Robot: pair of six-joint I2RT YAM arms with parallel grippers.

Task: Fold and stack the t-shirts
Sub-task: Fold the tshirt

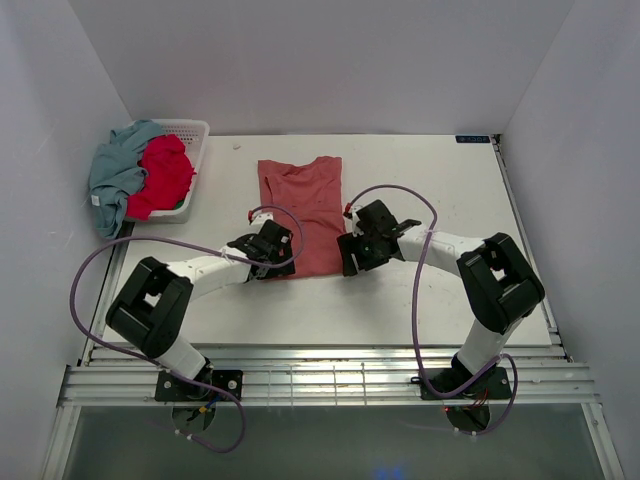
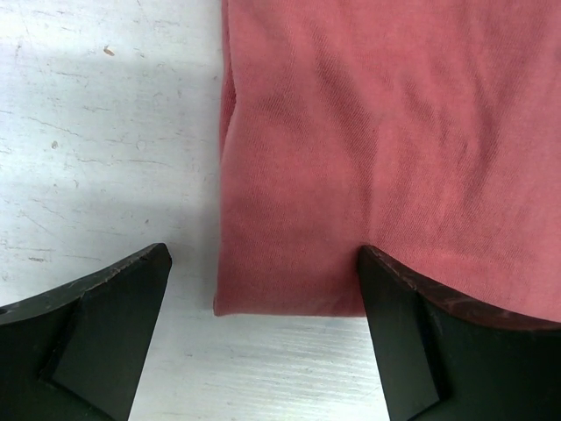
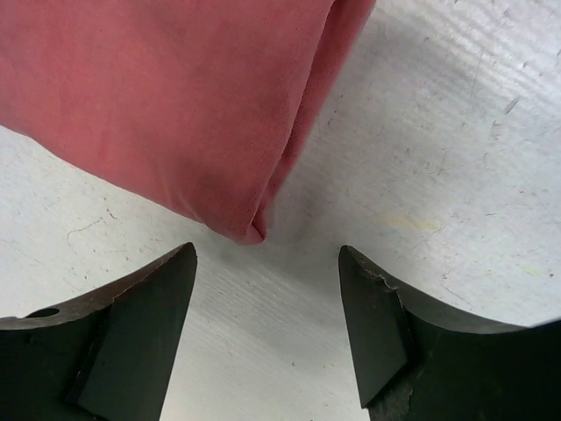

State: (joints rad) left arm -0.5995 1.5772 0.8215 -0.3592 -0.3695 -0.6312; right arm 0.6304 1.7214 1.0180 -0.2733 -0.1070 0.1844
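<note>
Top view high, facing down, 2 wrist views close, on near corners of salmon t-shirt, in all 3.

We're looking at a scuffed white table, evenly lit. Plain white walls box it in: back wall, left wall, right wall. A ribbed metal rail lines the near edge.

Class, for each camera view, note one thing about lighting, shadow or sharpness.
Top external: even light, only faint shadows on the table. Left wrist: the salmon-red t-shirt shows sharp weave. Right wrist: its folded edge casts a soft shadow.
</note>
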